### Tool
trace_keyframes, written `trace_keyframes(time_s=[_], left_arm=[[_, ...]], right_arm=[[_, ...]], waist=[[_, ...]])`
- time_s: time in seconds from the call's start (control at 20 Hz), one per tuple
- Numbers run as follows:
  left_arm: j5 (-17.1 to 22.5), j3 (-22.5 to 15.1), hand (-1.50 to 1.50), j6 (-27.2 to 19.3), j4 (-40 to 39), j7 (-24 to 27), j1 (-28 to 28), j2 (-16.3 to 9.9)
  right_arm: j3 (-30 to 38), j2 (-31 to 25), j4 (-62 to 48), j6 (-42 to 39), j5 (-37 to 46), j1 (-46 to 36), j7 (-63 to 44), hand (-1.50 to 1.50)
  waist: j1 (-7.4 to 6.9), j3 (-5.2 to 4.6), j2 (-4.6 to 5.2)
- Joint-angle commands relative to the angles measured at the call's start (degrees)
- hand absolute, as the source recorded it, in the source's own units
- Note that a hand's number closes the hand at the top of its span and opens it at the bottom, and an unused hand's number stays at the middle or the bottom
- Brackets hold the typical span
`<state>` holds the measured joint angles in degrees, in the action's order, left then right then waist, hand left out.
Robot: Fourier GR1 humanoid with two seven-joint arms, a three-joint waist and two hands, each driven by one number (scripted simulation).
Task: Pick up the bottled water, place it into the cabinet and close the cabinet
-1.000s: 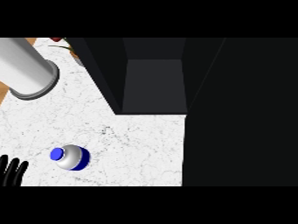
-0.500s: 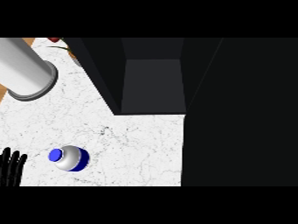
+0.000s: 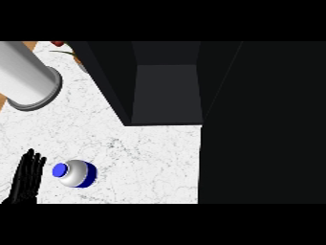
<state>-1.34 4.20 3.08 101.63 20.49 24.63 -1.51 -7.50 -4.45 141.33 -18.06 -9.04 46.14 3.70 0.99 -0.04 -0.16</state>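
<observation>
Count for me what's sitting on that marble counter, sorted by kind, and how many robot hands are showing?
Bottled water: 1
Open dark cabinet: 1
Large grey cylinder: 1
Small red-and-green thing at the counter's far edge, too cut off to identify: 1
Black robot hand, the left hand, beside the bottle: 1
Total: 4 things on the counter, plus 1 hand.

You see the bottle [image 3: 75,173] on the counter [image 3: 144,153], just right of the left hand [image 3: 26,179], with the open cabinet [image 3: 167,91] behind it.
</observation>
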Motion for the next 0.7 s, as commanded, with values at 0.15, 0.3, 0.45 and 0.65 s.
trace_keyframes(time_s=[0.15, 0.3, 0.45, 0.65], left_arm=[[3.13, 6.95, -1.50, 0.07, -16.28, 4.15, -11.29, -2.15], [3.18, 8.79, -1.50, 1.32, -24.74, 13.46, -11.20, -2.64], [-1.18, 6.94, -1.50, -4.10, -29.61, 17.56, -13.49, 1.09], [2.44, 9.16, -1.50, 2.88, -41.22, 20.44, -18.07, -2.49]], right_arm=[[-1.06, -0.16, 9.09, -0.84, -2.52, 5.56, -1.90, -1.50], [1.46, -1.15, 9.13, -1.64, -5.26, 6.55, -1.09, -1.50], [-2.86, 0.23, 9.92, -1.72, -1.41, 9.60, 0.35, -1.50], [0.21, -1.50, 9.31, -1.56, -4.81, 7.07, -1.64, -1.50]], waist=[[0.07, -0.03, 0.10], [-0.14, -0.05, 0.13], [0.34, -0.05, 0.02], [-0.05, -0.07, 0.24]])
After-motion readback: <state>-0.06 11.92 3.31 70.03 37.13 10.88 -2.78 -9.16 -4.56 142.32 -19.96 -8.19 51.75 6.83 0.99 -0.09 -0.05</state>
